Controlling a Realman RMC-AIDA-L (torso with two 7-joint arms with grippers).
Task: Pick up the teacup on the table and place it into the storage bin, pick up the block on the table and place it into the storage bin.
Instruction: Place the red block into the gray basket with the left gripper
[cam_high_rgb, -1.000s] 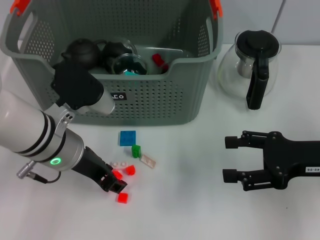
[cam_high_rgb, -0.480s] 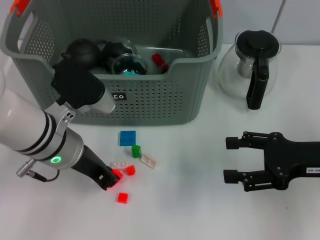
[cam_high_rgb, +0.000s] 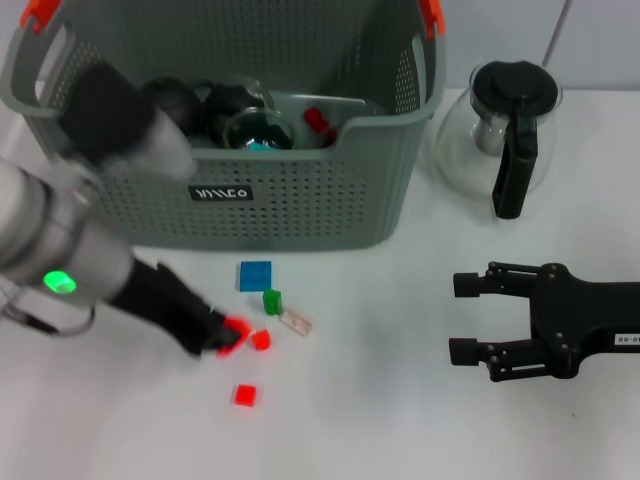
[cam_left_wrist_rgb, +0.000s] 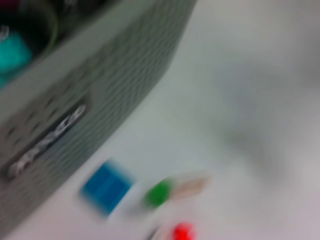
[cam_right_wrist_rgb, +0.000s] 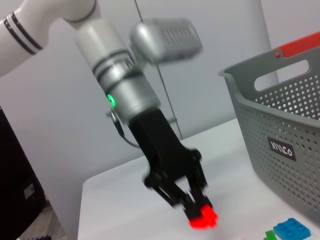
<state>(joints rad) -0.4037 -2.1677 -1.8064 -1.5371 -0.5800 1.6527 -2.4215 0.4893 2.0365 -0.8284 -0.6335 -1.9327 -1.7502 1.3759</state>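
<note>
Left gripper (cam_high_rgb: 225, 338) clamped on red block (cam_right_wrist_rgb: 202, 218) just above table (cam_high_rgb: 380, 420), bin (cam_high_rgb: 300, 190) behind; right gripper (cam_high_rgb: 470, 320) parked open, empty; advisable: firm grip, clear rim before release.

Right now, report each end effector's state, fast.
Left end effector: closed on a red block, just above the table.
Right end effector: open, empty, parked over the table right of the blocks.
</note>
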